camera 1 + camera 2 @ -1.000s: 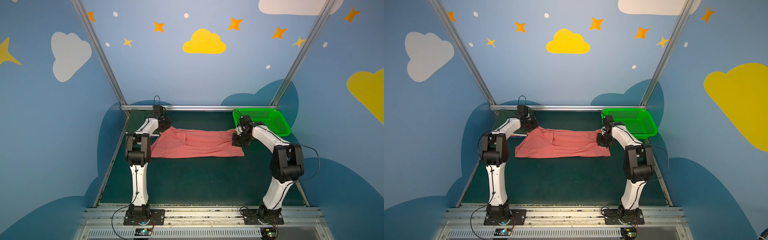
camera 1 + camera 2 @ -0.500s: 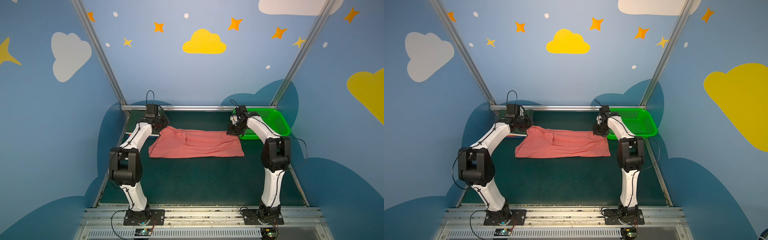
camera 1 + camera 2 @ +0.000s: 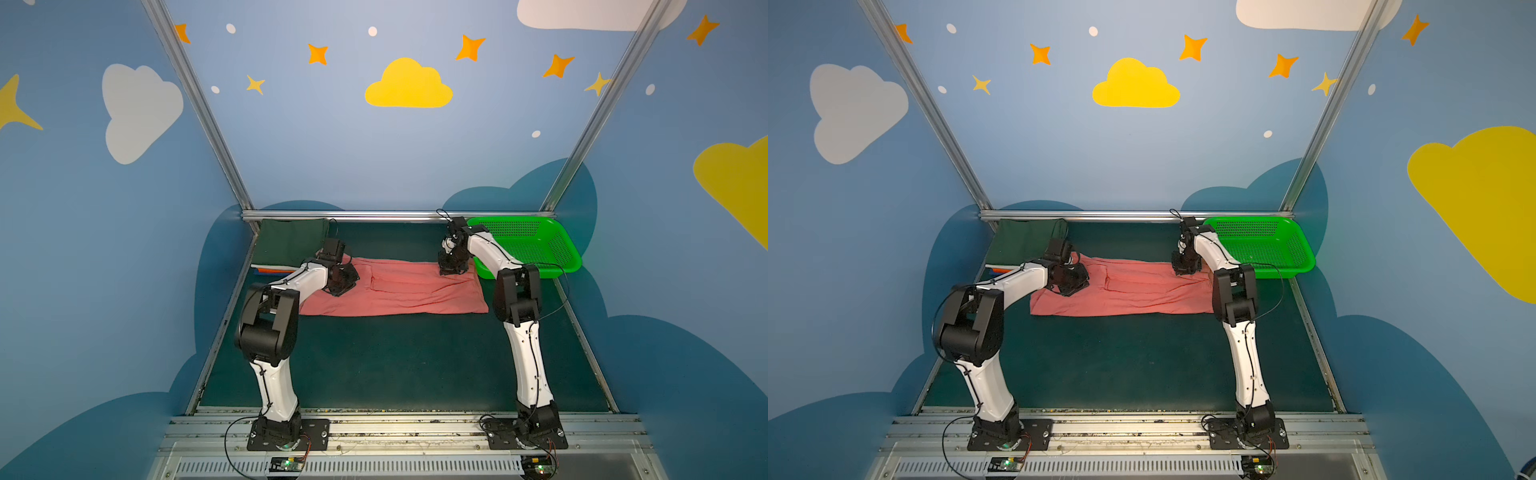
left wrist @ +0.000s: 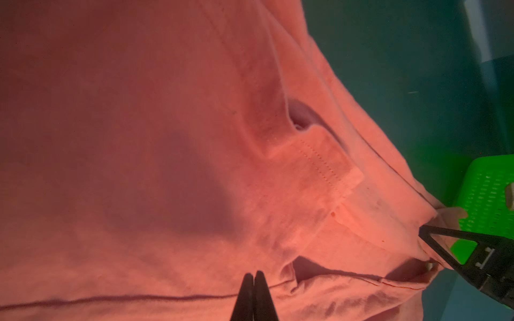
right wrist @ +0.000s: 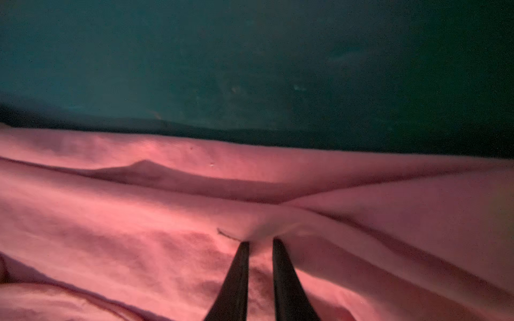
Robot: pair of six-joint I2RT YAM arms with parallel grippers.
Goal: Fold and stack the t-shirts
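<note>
So pink tee (image 3: 395, 291) under closed L tool (image 4: 253, 274), R tool (image 5: 260, 243) maybe pinching.

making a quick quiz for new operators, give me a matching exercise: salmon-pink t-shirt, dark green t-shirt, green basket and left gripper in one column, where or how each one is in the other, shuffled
Things:
1. salmon-pink t-shirt
2. dark green t-shirt
3. green basket
4. left gripper

Places or states:
A. far right corner
B. shut, tips over pink cloth
C. folded, far left corner
D. spread out across the middle

Pairs: 1-D, 2-C, 3-A, 4-B
</note>
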